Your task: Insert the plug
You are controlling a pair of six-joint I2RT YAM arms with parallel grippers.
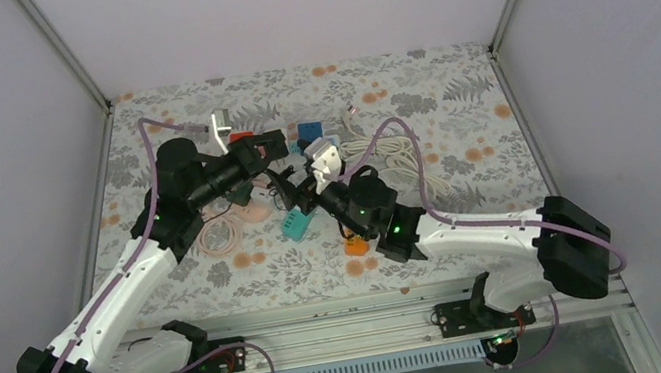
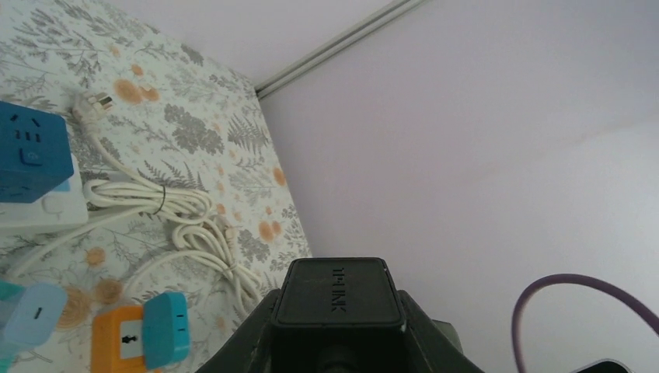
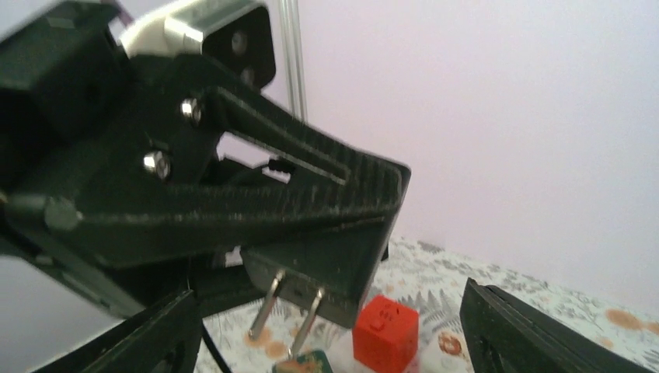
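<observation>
My left gripper (image 1: 273, 146) is shut on a black TP-LINK plug adapter (image 2: 339, 291) and holds it above the table. In the right wrist view the adapter (image 3: 326, 272) hangs with its two metal prongs (image 3: 268, 307) pointing down, clamped by the left gripper's fingers (image 3: 295, 186). My right gripper (image 1: 298, 188) is open and empty just beside and below the left one, its fingers (image 3: 528, 334) wide apart around the adapter's prongs. A red cube socket (image 3: 385, 332) sits on the mat beyond the prongs. A white power strip (image 1: 327, 158) lies just behind the grippers.
A blue cube socket (image 1: 309, 132) sits on the strip's far end. A teal cube (image 1: 295, 223) and an orange cube (image 1: 354, 243) lie nearer me. A coiled white cable (image 1: 392, 154) lies right, a pale cable coil (image 1: 218, 234) left. Walls enclose the floral mat (image 1: 453, 95).
</observation>
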